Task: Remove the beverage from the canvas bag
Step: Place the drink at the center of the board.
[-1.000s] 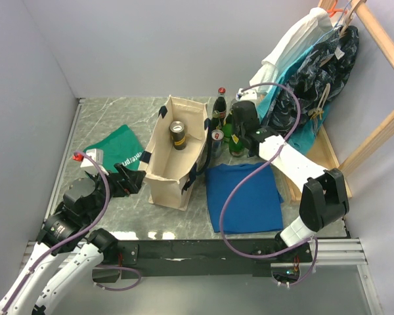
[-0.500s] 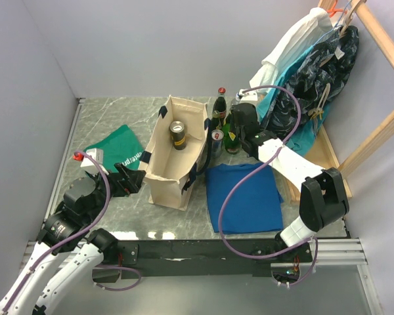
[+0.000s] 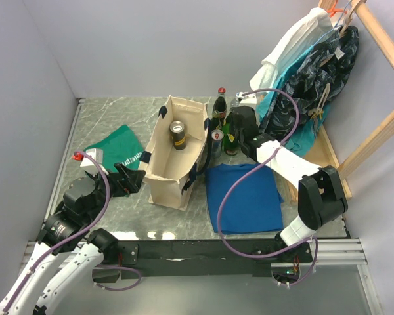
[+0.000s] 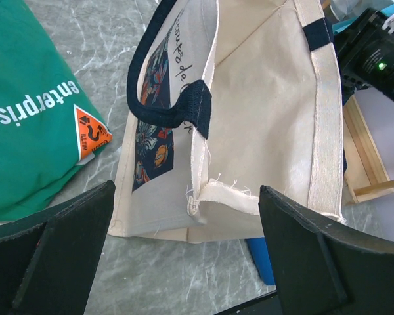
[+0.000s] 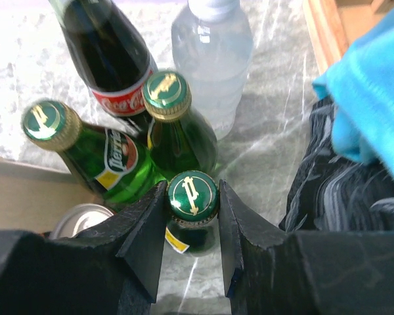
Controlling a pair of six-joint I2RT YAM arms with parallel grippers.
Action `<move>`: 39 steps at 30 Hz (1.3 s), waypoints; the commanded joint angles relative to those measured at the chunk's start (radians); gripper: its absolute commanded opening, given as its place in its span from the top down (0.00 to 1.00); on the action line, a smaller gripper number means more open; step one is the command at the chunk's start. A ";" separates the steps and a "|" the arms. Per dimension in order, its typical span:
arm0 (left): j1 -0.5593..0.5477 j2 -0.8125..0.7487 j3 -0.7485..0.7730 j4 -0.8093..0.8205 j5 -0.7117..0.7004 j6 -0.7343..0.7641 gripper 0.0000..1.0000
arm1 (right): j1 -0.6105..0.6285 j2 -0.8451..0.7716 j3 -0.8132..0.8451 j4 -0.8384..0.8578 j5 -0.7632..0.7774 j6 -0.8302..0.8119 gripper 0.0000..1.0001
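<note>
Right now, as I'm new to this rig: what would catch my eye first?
The right gripper, shut on a green bottle by its cap, in the cluster of bottles just right of the bag. Next, the bag itself, standing open mid-table with a can inside. The left gripper gapes wide at the bag's near corner.

We read white "enterprise" on the green cloth (image 4: 26,125). Its orange triangle tag (image 4: 92,131) has dark print, too small to read. The canvas bag (image 4: 262,118) has dark script, "…utos de C…", beside a colourful print; the rest is hidden by the handle. The dark cola bottle (image 5: 111,59) has a red Coca-Cola label, partly seen. The nearest green glass bottle (image 5: 192,216) has a gold monogram on its cap. The left green bottle (image 5: 115,167) has a Perrier label, partly seen.
</note>
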 commanded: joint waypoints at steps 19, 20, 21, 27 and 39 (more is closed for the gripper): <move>0.007 0.000 0.013 0.042 0.010 0.022 0.04 | 0.027 -0.007 -0.014 0.228 -0.007 0.026 1.00; 0.007 0.001 0.011 0.041 0.010 0.022 0.04 | 0.029 -0.006 -0.013 0.223 -0.007 0.025 1.00; 0.007 0.001 0.013 0.042 0.010 0.022 0.04 | 0.034 -0.006 -0.013 0.219 -0.007 0.023 1.00; 0.007 -0.004 0.011 0.042 0.010 0.020 0.04 | 0.038 0.017 0.018 0.163 0.010 0.015 0.95; 0.007 0.001 0.011 0.042 0.013 0.022 0.04 | 0.047 0.013 0.007 0.122 0.054 0.008 0.38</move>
